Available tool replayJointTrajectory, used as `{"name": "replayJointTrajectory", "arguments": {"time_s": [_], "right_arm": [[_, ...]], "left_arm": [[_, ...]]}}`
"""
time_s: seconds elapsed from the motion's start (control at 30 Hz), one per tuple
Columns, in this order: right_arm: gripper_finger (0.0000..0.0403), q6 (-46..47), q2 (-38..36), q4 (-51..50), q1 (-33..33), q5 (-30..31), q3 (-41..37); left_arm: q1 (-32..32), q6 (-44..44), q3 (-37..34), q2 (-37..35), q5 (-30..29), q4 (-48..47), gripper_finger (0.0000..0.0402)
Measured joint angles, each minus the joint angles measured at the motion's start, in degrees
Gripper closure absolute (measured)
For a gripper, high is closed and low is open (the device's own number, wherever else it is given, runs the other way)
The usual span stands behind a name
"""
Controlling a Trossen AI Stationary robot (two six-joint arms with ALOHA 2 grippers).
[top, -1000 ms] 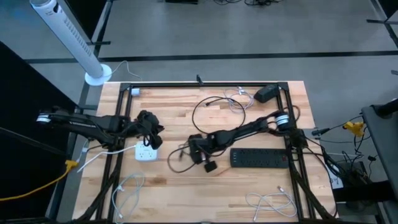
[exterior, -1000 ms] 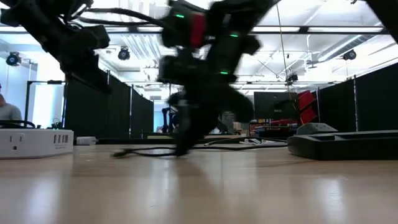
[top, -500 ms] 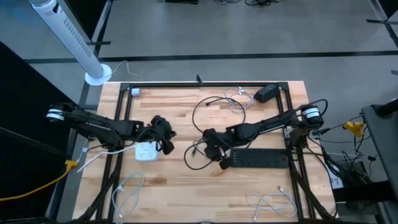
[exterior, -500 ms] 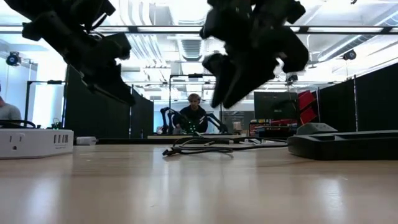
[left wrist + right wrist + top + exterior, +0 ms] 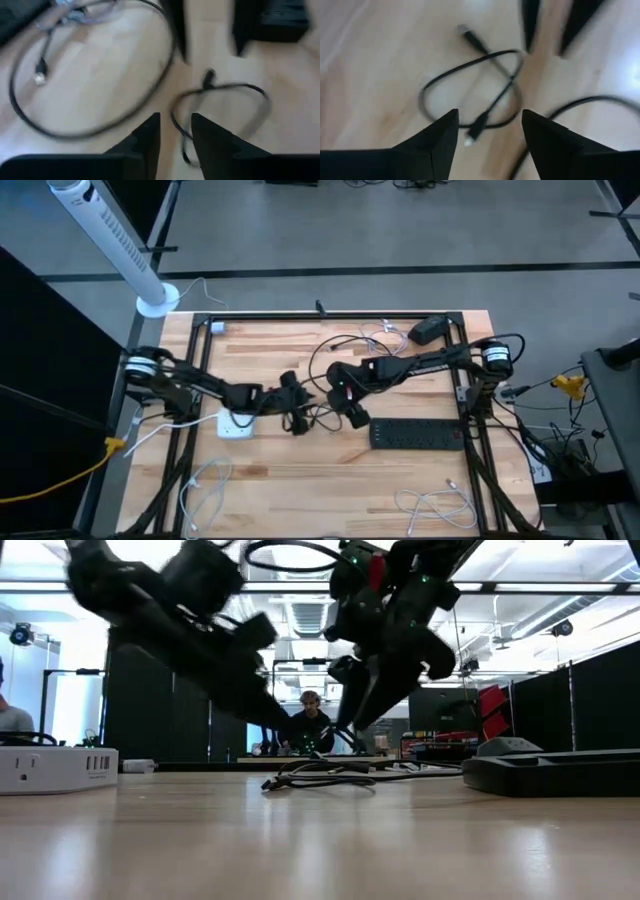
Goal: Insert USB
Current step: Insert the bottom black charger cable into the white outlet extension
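Between both open hands [image 5: 296,418] [image 5: 352,412] (apparently untouched), black USB cable [image 5: 318,416].

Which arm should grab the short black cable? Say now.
Probably left. The right gripper, open, hangs over the cable with a plug between its fingers; the left gripper, which has come down to it, sees a loop and a plug.

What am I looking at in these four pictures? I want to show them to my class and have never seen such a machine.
Two dark robot arms work at a wooden table. One picture looks straight down, one looks level across the tabletop, and two come from cameras on the wrists. The left hand and right hand both hang open over a short black USB cable at mid-table; neither holds anything. Nearby lie a white power strip, a black power strip and loose cables. A person sits far behind.
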Motion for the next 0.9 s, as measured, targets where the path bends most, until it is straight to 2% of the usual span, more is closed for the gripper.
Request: {"name": "replayJointTrajectory", "arguments": {"time_s": [0.17, 0.3, 0.37, 0.47, 0.63, 0.9], "right_arm": [[0.0227, 0.89, -0.22, -2.55, 1.61, -0.24, -1.07], [0.0242, 1.50, -0.53, -2.36, 2.79, -0.22, -2.99], [0.0248, 2.30, -0.88, -1.43, 2.78, -0.19, -3.98], [0.0258, 3.51, -1.11, -0.58, 2.73, -0.06, -5.78], [0.0274, 4.03, -1.76, 7.34, 2.73, -0.03, -10.26], [0.0302, 5.65, -2.15, 29.20, 1.37, 0.65, -17.88]], "left_arm": [[2.19, 2.46, 7.84, 6.81, 8.52, -6.82, 0.0237], [3.08, 3.81, 12.98, 11.01, 9.94, -15.79, 0.0213], [3.46, 3.92, 14.35, 12.05, 9.93, -16.71, 0.0215], [3.63, 3.81, 14.63, 12.27, 10.15, -16.76, 0.0254], [3.65, 3.45, 14.65, 10.38, 9.70, -18.66, 0.0383], [0.45, 3.09, 14.63, 4.70, 3.28, -23.71, 0.0401]]}}
